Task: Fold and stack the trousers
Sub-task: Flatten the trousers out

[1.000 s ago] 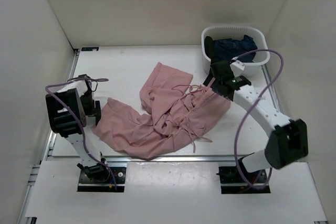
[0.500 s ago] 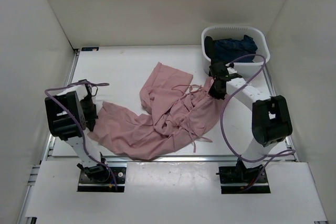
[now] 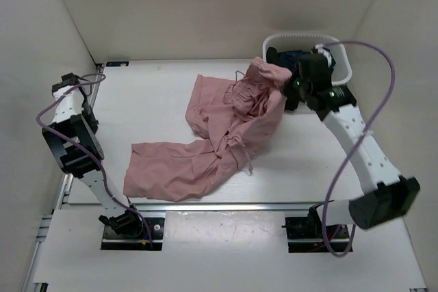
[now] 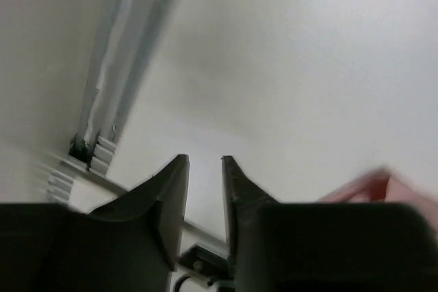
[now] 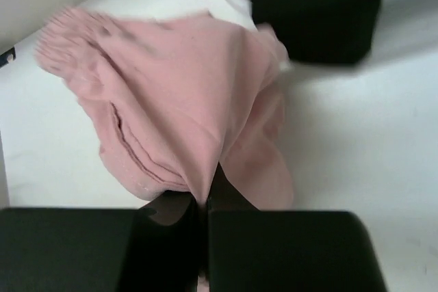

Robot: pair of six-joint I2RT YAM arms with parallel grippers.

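Observation:
The dusty-pink trousers point(image 3: 205, 148) lie crumpled across the middle of the table, one long leg reaching toward the near left. Their gathered waist end point(image 3: 263, 76) is raised at the back right. My right gripper point(image 3: 289, 92) is shut on that fabric. In the right wrist view the cloth point(image 5: 171, 94) hangs out from between the closed jaws of the right gripper point(image 5: 205, 200). My left arm point(image 3: 66, 100) stands at the far left edge, clear of the leg end point(image 3: 140, 169). The left gripper point(image 4: 204, 160) has its fingers slightly apart with nothing between them.
A white basket point(image 3: 342, 68) holding dark blue clothes point(image 3: 304, 59) stands at the back right, just behind my right gripper. A metal rail point(image 4: 109, 100) runs along the table's left edge near the left gripper. White walls close in the sides and back.
The right gripper shut on the waist and lifted it back toward the basket. The left arm left the leg end and swung to the far left edge.

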